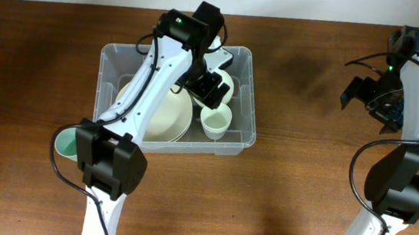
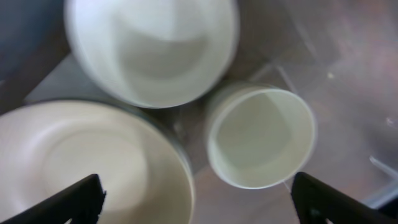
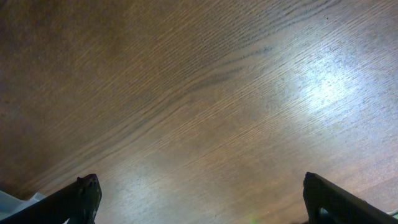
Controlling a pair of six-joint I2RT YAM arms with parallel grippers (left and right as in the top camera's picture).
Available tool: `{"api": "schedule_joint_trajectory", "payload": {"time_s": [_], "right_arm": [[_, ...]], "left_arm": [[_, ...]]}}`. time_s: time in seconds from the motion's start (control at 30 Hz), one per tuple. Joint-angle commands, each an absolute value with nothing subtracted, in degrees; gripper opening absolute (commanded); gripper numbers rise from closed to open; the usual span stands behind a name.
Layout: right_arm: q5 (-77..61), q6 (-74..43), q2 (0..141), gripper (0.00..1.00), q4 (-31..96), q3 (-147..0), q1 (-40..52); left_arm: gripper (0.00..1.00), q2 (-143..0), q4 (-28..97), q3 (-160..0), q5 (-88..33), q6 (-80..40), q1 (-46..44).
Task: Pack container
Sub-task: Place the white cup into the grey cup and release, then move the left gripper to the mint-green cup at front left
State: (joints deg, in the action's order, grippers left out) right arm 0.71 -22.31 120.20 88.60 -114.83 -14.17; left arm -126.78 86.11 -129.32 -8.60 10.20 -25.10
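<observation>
Container (image 1: 252, 106) sits centre-left on the counter (image 1: 301, 203), holding a plate (image 2: 81, 162), bowl (image 2: 152, 50) and cup (image 2: 261, 137). Left tool (image 2: 202, 199) hangs over the cup, jaws wide, empty. Right tool (image 3: 199, 199) is spread too, holding nothing, over bare counter well to the right. Green cup (image 1: 64, 144) outside the near-left corner looks next. Lift straight up past the rim, then swing over. The arm half hides it.

The container (image 1: 114, 66) is a clear rectangular plastic bin with rounded corners and a rimmed edge. It stands upright and level, top open. It lies directly beneath the left gripper (image 1: 211, 88). It holds a plate (image 2: 81, 162), a bowl (image 2: 152, 50) and a cup (image 2: 261, 137).
</observation>
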Motion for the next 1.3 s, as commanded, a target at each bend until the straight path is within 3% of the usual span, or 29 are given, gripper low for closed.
{"api": "schedule_joint_trajectory", "payload": {"time_s": [0.0,0.13,0.27,0.47,0.8,1.07,1.27], "right_arm": [[0.62,-22.33,119.72,0.99,88.62,-114.61,-14.33],[0.62,-22.33,119.72,0.99,88.62,-114.61,-14.33],[0.64,-22.33,119.72,0.99,88.62,-114.61,-14.33],[0.64,-22.33,119.72,0.99,88.62,-114.61,-14.33],[0.62,-22.33,119.72,0.99,88.62,-114.61,-14.33],[0.62,-22.33,119.72,0.99,88.62,-114.61,-14.33],[0.62,-22.33,119.72,0.99,88.62,-114.61,-14.33]], "left_arm": [[0.99,-126.02,88.18,-135.46,3.27,-1.17,-22.13],[1.00,-123.37,92.18,-139.04,13.34,-12.62,-18.33],[0.99,-117.69,96.71,-139.28,16.10,-24.91,-11.20],[0.99,-111.85,96.71,-139.00,15.46,-28.38,-3.92],[0.99,-104.03,96.71,-118.08,15.73,-52.58,12.58],[0.99,-104.01,93.36,-99.33,13.80,-52.95,16.99],[0.99,-104.01,84.16,-87.79,10.72,-53.15,17.06]]}}
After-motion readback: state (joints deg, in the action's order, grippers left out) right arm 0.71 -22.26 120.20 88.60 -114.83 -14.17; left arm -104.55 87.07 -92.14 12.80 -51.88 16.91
